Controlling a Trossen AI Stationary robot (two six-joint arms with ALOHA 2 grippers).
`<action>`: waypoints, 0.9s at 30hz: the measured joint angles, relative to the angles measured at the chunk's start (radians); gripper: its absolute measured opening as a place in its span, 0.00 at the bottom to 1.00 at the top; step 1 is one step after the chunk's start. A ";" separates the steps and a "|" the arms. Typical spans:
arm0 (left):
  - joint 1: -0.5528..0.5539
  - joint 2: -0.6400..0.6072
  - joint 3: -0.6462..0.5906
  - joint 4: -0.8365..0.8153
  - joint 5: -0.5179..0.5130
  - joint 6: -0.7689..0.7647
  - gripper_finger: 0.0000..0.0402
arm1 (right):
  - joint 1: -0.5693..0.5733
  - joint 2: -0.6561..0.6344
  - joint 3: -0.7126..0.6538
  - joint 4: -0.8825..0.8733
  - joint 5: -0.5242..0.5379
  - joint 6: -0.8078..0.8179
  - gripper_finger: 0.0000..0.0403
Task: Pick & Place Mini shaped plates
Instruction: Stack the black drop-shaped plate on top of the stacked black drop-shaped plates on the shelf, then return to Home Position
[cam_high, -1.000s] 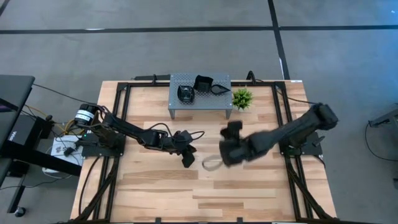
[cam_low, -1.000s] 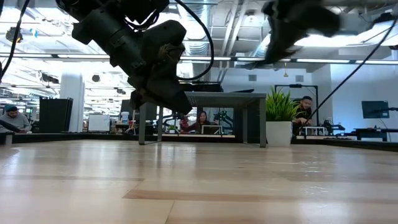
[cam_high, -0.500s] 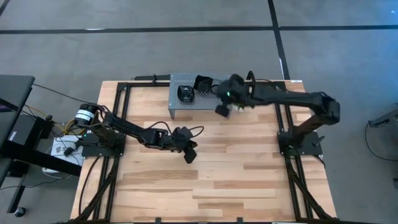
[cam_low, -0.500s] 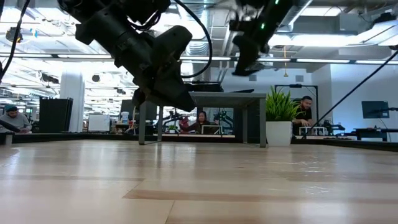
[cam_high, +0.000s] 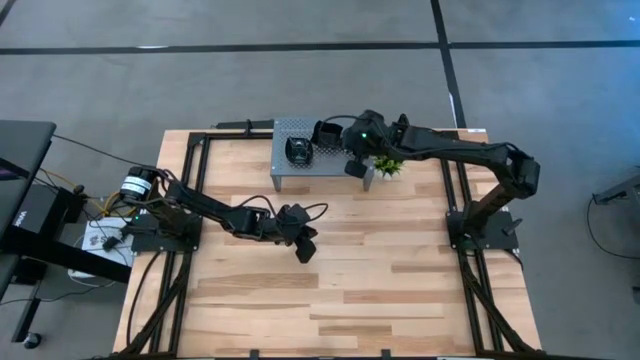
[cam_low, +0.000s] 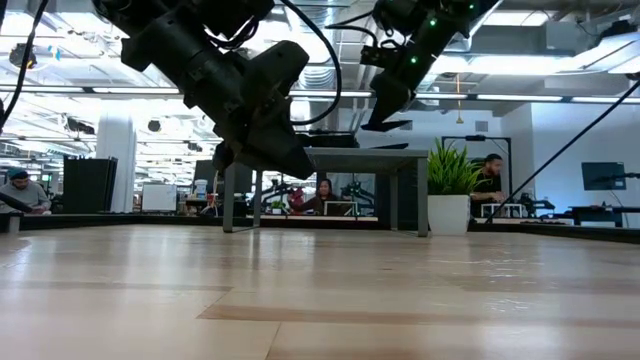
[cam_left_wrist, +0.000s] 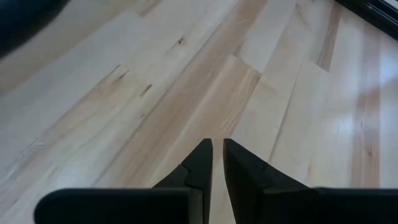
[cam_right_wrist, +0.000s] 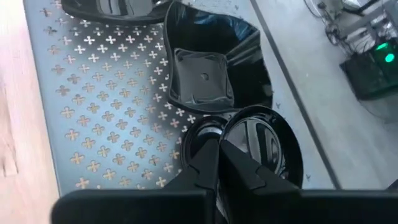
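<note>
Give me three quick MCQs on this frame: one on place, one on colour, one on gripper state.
1. Where is the right gripper?
A. Over the perforated metal stand
B. Low over the table's front edge
C. Beside the left arm's base

2. What colour are the mini shaped plates?
A. White
B. Glossy black
C. Green

3. How do the left gripper fingers stand?
A. Spread wide
B. Clamped on a plate
C. Close together with a thin gap, holding nothing

Answers: 1 A, the high view puts it at the stand's right end by the potted plant. 2 B, the right wrist view shows dark shiny dishes. 3 C, the left wrist view shows only bare table beyond them.
</note>
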 joint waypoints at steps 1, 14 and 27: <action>0.000 0.000 0.000 0.000 0.000 0.000 0.10 | 0.000 0.000 0.000 0.005 0.000 -0.015 0.02; -0.001 0.000 0.000 0.000 0.000 -0.002 0.10 | 0.015 0.000 0.000 0.007 0.003 0.007 0.25; -0.033 -0.174 0.000 -0.016 -0.092 0.240 0.10 | 0.361 -0.227 0.000 -0.162 0.085 0.096 0.24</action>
